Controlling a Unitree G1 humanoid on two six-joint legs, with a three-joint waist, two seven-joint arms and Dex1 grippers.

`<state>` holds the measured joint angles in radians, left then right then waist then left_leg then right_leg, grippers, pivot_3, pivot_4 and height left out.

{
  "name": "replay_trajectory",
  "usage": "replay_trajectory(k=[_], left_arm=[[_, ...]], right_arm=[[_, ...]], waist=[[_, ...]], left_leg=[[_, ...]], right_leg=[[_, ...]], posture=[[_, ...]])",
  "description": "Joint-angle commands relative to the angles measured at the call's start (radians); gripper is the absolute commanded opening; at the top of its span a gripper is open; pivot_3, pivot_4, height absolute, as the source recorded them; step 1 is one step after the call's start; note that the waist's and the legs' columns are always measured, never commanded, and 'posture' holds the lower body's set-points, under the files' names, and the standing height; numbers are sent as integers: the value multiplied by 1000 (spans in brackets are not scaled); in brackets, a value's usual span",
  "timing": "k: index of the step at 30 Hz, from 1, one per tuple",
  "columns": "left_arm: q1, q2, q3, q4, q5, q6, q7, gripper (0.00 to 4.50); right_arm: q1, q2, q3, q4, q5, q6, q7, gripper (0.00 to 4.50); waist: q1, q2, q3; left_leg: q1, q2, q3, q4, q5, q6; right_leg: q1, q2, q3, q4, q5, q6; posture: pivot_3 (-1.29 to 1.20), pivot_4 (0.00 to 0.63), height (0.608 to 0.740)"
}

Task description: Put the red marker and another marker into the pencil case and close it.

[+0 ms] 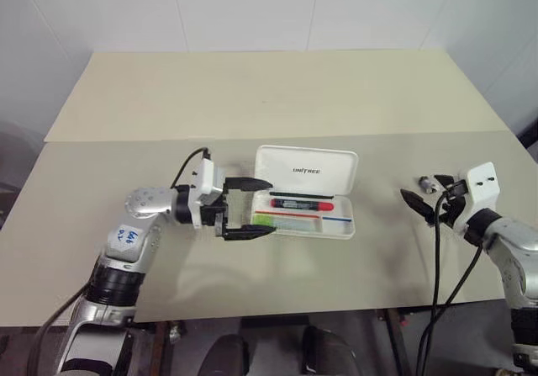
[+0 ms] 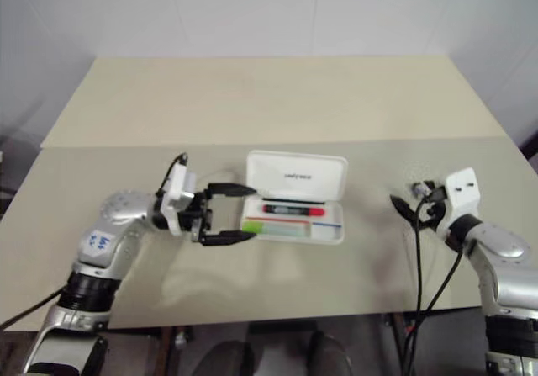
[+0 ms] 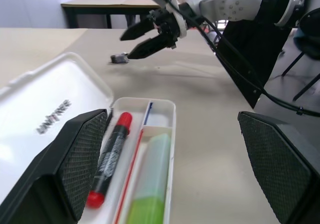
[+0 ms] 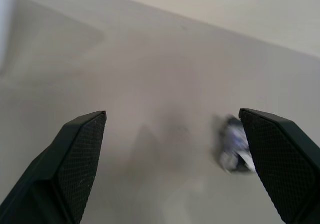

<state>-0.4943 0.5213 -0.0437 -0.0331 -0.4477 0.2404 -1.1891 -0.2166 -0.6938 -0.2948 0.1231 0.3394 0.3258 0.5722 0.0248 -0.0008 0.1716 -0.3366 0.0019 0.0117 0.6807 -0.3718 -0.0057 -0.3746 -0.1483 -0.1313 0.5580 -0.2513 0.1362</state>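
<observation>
From the head views, the pencil case (image 1: 307, 193) lies open near the middle of the desk (image 1: 252, 98), its lid standing up at the far side. The red marker (image 1: 301, 203) and a flat pale green thing both lie in the tray, but the loading does not look done yet. The left hand (image 1: 248, 208) hovers just beside the case's left end, fingers apart and holding nothing. The right hand (image 1: 426, 204) is well to the right of the case, fingers apart and empty too, near a small dark object (image 1: 424, 182) on the desk. Bare desk lies all round the case, and every desk edge is well apart from it.

In the left wrist view the case tray sits just past the open fingers, red marker (image 3: 110, 158) beside the flat green thing (image 3: 152, 184), lid tilted back; the right hand (image 3: 137, 42) shows beyond.

In the right wrist view the spread fingers frame bare desk and the small dark object (image 4: 234, 145); nothing stands between it and the case
</observation>
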Motion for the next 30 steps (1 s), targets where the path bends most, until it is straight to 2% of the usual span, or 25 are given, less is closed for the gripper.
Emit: replay_trajectory(k=[1, 7, 13, 17, 23, 25, 30], left_arm=[[-26, 16, 32, -49, -34, 5, 3, 4493], [-38, 30, 43, -72, -39, 21, 16, 4493], [-38, 49, 55, -95, -48, 39, 24, 4493], [-41, 60, 63, -104, -52, 46, 27, 4500], [-25, 83, 75, -120, -60, 56, 27, 4500], [-16, 89, 77, -120, -62, 55, 27, 4500], [-5, 90, 76, -109, -54, 45, 27, 4500]], right_arm=[[-36, 20, -38, 32, -12, -25, -53, 4500], [-89, 54, -25, 159, -31, -77, -67, 4500], [-198, 69, 0, 417, -72, -167, -56, 4500], [-250, 81, 17, 528, -86, -223, -25, 3115], [-283, 93, 32, 542, -82, -236, 17, 961], [-285, 91, 36, 529, -85, -230, 19, 391], [-285, 82, 52, 442, -79, -219, 66, 394]], waist=[[-1, 0, 0], [-2, 0, 0], [-5, 0, 0], [-8, 0, 0], [-11, 0, 0], [-13, 0, 0], [-24, 0, 0]], left_leg=[[0, 0, 0, 0, 0, 0], [0, 0, 0, 0, 0, 0], [0, 0, 0, -1, 0, 0], [0, 0, 0, 0, 0, 0], [1, 0, 0, 1, 0, 0], [1, 0, 0, 1, 0, 0], [0, 0, 0, 0, 0, 0]], right_leg=[[0, 0, 0, 0, 0, 0], [0, 0, 0, 0, 0, 0], [0, 0, 0, 0, 0, 0], [0, 1, 0, 0, 0, 0], [0, 1, 1, 0, 0, 0], [0, 0, 1, 0, 0, 0], [0, 0, 1, 0, 0, 0]], posture=[[0, 150, 740], [0, 150, 740], [0, 150, 740], [0, 150, 740], [0, 150, 740], [0, 150, 740], [0, 150, 740]])
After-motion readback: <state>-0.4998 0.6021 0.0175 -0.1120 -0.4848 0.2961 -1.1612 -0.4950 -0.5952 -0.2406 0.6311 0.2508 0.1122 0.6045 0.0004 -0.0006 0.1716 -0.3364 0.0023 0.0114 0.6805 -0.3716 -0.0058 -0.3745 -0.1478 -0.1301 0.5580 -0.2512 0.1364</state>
